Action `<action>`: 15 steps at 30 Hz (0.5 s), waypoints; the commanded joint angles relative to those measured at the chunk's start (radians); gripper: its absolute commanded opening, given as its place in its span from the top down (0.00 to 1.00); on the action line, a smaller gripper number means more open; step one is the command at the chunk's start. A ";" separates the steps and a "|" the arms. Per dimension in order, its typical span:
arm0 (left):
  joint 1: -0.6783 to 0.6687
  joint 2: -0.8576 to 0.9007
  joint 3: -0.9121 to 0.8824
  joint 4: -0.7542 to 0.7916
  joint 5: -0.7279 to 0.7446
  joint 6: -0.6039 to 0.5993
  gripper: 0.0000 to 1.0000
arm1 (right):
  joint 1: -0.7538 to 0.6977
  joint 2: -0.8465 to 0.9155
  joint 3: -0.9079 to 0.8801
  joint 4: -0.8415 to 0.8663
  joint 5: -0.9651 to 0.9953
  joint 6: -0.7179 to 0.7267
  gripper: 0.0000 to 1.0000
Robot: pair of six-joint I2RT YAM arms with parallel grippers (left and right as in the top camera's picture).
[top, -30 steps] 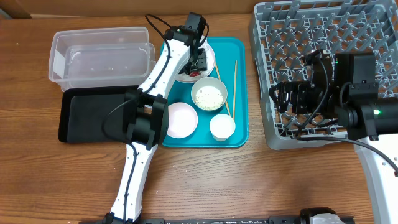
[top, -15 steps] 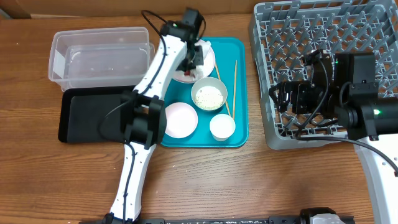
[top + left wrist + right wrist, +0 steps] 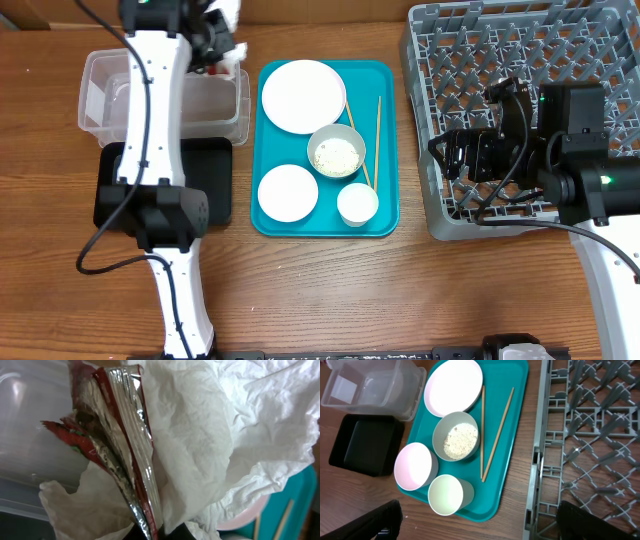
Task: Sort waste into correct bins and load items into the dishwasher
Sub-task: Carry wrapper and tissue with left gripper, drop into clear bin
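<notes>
Your left gripper had left the plate and swung out to ten o'clock of the teal tray, ending over the tub at its far right corner. Its jaws were pressed together on the wrapper and the napkin, both bunched in one pinch, above the tub and not yet in it.

That left the plate bare at the teal tray's twelve o'clock. The rice sat in the centre bowl and the chopsticks lay at three o'clock. The waste was lifted but unsorted, and one drop would probably mix both kinds.

Your right gripper had not moved. Its jaws were spread wide and held nothing, over the left edge of the rack, where no dish showed.
</notes>
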 commanded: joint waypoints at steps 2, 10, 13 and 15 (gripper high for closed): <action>0.048 0.093 -0.018 -0.004 0.001 0.012 0.92 | 0.005 -0.003 0.032 0.001 -0.019 0.003 0.00; 0.106 0.185 -0.017 0.000 0.006 0.036 0.33 | 0.005 -0.003 0.032 -0.010 -0.019 0.003 0.00; 0.111 0.174 0.003 -0.011 0.013 0.084 0.23 | 0.005 -0.003 0.032 -0.010 -0.019 0.003 0.00; 0.111 0.154 0.024 -0.032 0.013 0.114 0.21 | 0.005 -0.003 0.032 -0.009 -0.019 0.002 0.00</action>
